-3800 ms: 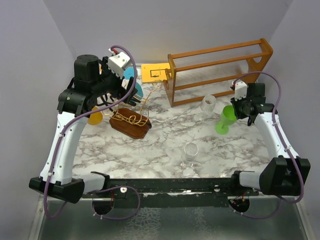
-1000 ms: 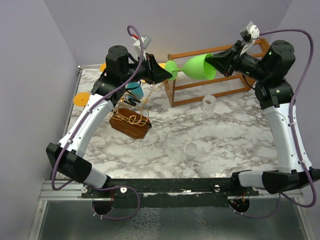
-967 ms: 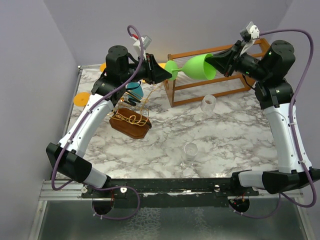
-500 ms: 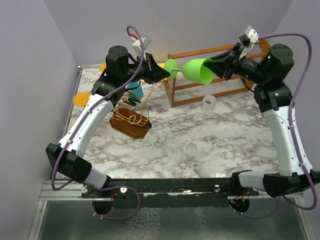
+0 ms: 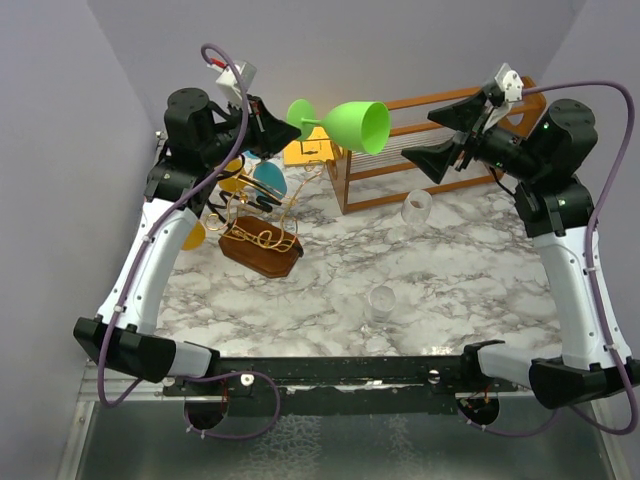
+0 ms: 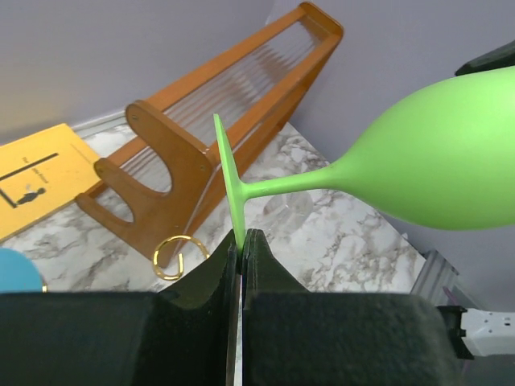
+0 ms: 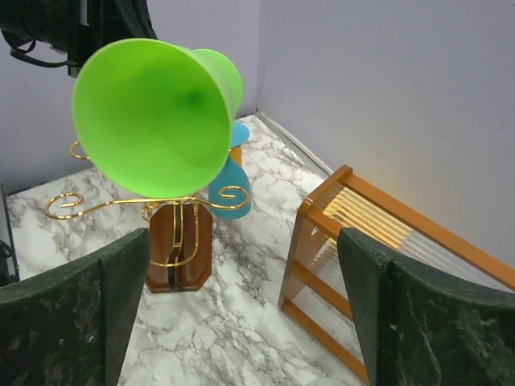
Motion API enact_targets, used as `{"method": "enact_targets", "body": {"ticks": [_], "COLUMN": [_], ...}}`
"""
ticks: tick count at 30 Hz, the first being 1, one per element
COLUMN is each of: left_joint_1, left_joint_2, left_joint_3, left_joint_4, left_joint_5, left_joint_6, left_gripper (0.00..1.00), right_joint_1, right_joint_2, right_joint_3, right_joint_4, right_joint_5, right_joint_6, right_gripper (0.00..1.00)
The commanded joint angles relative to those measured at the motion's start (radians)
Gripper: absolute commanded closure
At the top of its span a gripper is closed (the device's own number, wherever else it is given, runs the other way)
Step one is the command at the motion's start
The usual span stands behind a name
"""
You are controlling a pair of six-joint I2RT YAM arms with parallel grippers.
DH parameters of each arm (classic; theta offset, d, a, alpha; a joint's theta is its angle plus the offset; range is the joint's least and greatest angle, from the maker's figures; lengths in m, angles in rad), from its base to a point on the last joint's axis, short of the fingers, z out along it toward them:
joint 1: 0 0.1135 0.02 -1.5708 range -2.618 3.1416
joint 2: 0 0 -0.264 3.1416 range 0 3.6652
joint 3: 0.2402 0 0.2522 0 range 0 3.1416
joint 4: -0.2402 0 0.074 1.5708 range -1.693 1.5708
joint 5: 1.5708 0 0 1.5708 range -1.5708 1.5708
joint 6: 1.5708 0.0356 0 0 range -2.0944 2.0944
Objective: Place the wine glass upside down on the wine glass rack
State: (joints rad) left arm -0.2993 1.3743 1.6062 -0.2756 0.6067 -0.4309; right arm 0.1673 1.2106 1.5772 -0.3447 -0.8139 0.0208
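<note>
**green glass hanging sideways in the left tool, rack is next**

top view: the left tool [image 5: 289, 119] is clamped on the foot of the green wine glass [image 5: 350, 122], holding it high above the surface [image 5: 450, 290] with the stem level and the mouth pointing right. the right tool [image 5: 420, 136] is spread wide, just past the rim and not touching it. looks to me like the glass now belongs to the left arm alone. the wine glass rack [image 5: 262, 240] sits below and a bit left, with a blue glass [image 5: 266, 172] hung on it. two clear glasses [image 5: 416, 207] stand on the marble, well apart from the rack.

left wrist: the fingers [image 6: 229, 265] are closed to a thin slit, pinching the edge of the foot [image 6: 228, 177]. the bowl [image 6: 434, 161] hangs off to the right, and the big wooden frame [image 6: 185, 161] is behind it.

right wrist: both fingers [image 7: 121, 297] are far apart with nothing between them, looking straight into the glass mouth [image 7: 153, 112]. the gold curls [image 7: 181, 241] are below it.

next move, my guess: tip the glass mouth down, drop toward a free gold arm, and slide the stem in so the foot catches. it's an edge-only pinch, so it could swivel.

room: white-grey marble surface, plain pale lilac walls [image 7: 386, 80] close around it.
</note>
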Motion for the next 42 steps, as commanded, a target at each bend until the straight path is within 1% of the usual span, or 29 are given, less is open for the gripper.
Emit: {"method": "enact_targets", "body": {"ticks": [1,5,8,10,12,16,20,24,30,35,39,42], "left_joint_1": [0.043,0.086,0.101,0.104,0.111,0.118,0.118,0.118,0.119,0.119,0.12,0.119], "left_joint_2": [-0.038,-0.055,-0.067,-0.076,-0.09,-0.109,-0.125,-0.148,-0.182,-0.223,-0.262,-0.291], "left_joint_3": [0.041,0.065,0.112,0.138,0.15,0.172,0.21,0.219,0.209,0.205,0.201,0.193], "left_joint_4": [-0.06,-0.109,-0.185,-0.24,-0.283,-0.358,-0.428,-0.505,-0.645,-0.715,-0.821,-0.879], "left_joint_5": [-0.04,-0.087,-0.162,-0.229,-0.267,-0.322,-0.298,-0.27,-0.25,-0.226,-0.184,-0.182], "left_joint_6": [0.086,0.165,0.286,0.384,0.471,0.61,0.7,0.788,0.973,1.071,1.215,1.291], "left_gripper": [1.0,1.0,1.0,1.0,1.0,1.0,1.0,1.0,1.0,1.0,1.0,1.0], "right_joint_1": [0.001,0.001,0.001,0.001,0.001,0.001,0.001,0.001,0.001,0.001,0.001,0.001], "right_joint_2": [-0.037,-0.051,-0.056,-0.061,-0.071,-0.116,-0.144,-0.159,-0.178,-0.177,-0.168,-0.171], "right_joint_3": [0.001,-0.037,-0.105,-0.19,-0.26,-0.394,-0.481,-0.52,-0.531,-0.537,-0.523,-0.526], "right_joint_4": [-0.038,-0.102,-0.129,-0.116,-0.085,-0.004,0.044,0.046,0.035,0.03,0.017,0.018], "right_joint_5": [-0.03,-0.03,-0.022,0.005,0.02,-0.008,-0.008,-0.001,-0.007,-0.009,-0.006,-0.003], "right_joint_6": [-0.026,-0.111,-0.209,-0.259,-0.278,-0.304,-0.321,-0.332,-0.34,-0.346,-0.346,-0.35], "right_gripper": [0.0,0.0,0.0,0.0,0.0,0.01,0.01,0.0,0.0,0.0,0.0,0.0]}}
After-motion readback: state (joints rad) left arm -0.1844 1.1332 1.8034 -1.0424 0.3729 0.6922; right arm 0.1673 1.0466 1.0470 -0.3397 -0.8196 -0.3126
